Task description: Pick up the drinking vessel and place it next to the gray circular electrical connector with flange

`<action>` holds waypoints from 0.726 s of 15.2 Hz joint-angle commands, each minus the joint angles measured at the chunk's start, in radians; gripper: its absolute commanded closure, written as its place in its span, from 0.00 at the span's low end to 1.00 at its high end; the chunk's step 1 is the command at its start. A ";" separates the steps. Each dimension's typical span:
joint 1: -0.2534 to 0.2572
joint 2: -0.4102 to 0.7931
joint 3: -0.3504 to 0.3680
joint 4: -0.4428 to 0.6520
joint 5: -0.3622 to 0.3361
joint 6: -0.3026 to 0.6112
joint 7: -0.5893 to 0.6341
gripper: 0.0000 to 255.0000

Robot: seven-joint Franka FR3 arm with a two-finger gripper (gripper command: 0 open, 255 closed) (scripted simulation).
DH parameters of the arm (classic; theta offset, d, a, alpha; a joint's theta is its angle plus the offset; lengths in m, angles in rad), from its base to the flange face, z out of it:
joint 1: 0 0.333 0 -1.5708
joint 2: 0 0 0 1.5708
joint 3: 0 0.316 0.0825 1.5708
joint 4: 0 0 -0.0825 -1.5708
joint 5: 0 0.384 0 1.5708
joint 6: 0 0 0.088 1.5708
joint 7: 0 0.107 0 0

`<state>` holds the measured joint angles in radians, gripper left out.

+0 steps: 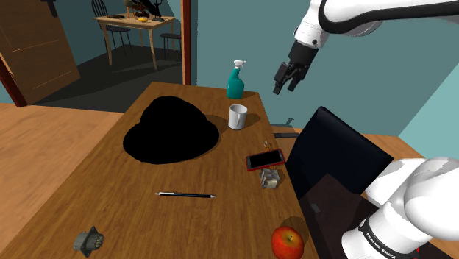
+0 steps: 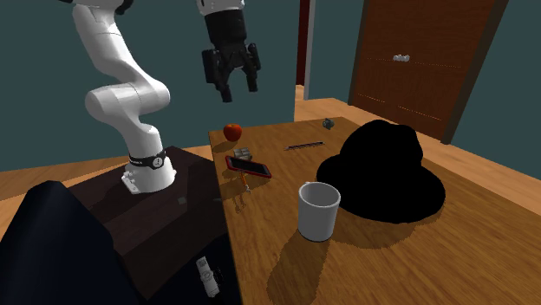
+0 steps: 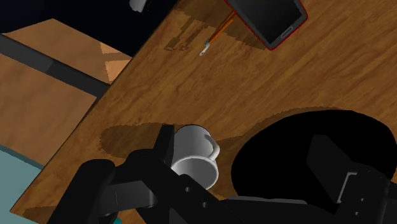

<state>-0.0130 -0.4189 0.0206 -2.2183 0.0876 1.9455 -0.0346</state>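
Tool open, empty, hanging high over white mug, likely lining up a descent. Mug upright on tabletop beside black hat; gray flanged connector well apart.

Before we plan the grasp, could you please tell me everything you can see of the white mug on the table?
The white mug is a plain cylinder with an open mouth, a greyish, seemingly empty inside and one loop handle. It stands upright on the wooden table, close beside the black hat, apart from the teal spray bottle. Only the table touches it; the open gripper hangs above.
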 commanded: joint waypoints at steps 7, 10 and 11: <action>-0.013 0.285 -0.026 0.126 0.002 0.130 -0.054 0.00; -0.018 0.399 -0.033 0.199 0.006 0.160 -0.072 0.00; -0.019 0.438 -0.035 0.226 0.008 0.168 -0.077 0.00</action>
<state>-0.0324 -0.0294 -0.0141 -2.0220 0.0936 2.0974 -0.1093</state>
